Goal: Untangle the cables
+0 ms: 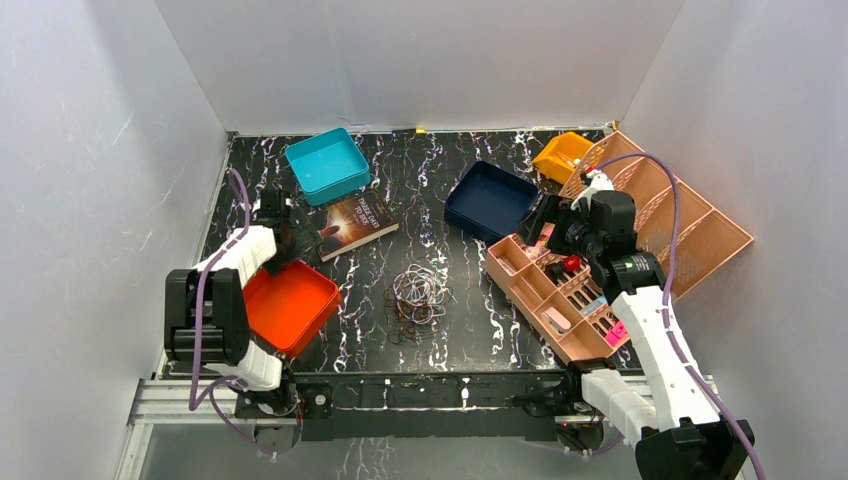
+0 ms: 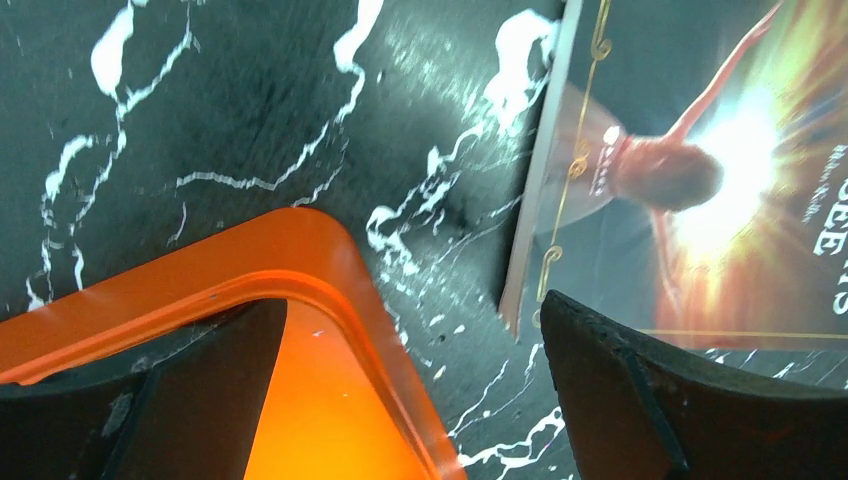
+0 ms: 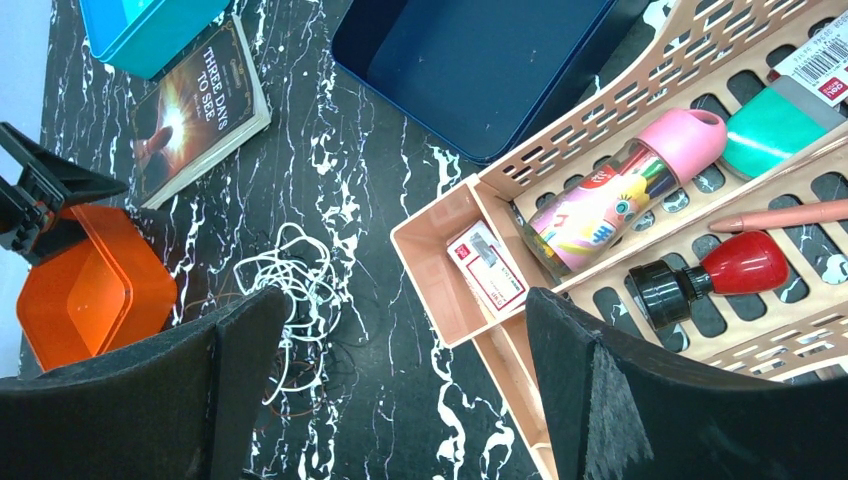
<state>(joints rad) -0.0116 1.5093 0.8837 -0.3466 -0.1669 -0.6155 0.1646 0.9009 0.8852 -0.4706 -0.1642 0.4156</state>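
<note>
Cables [image 1: 417, 296] in one loose whitish-and-dark tangle on table [image 1: 470, 290], right of book [image 1: 356, 224] and nearer the bases, apart from it; touched by neither gripper. Left gripper [image 2: 410, 340] spread wide, holding nothing, low at book's left edge; one finger [image 2: 190, 390] over corner of orange tray [image 1: 288, 305], other finger over book's edge. Orange tray just left of book, toward the bases. Right gripper [image 3: 400, 350] also spread wide and empty, well right of book, above corner of pink organizer [image 1: 560, 300]. Teal bin [image 1: 327, 164] just behind book; navy bin [image 1: 490, 200] right of book, between it and organizer.
</note>
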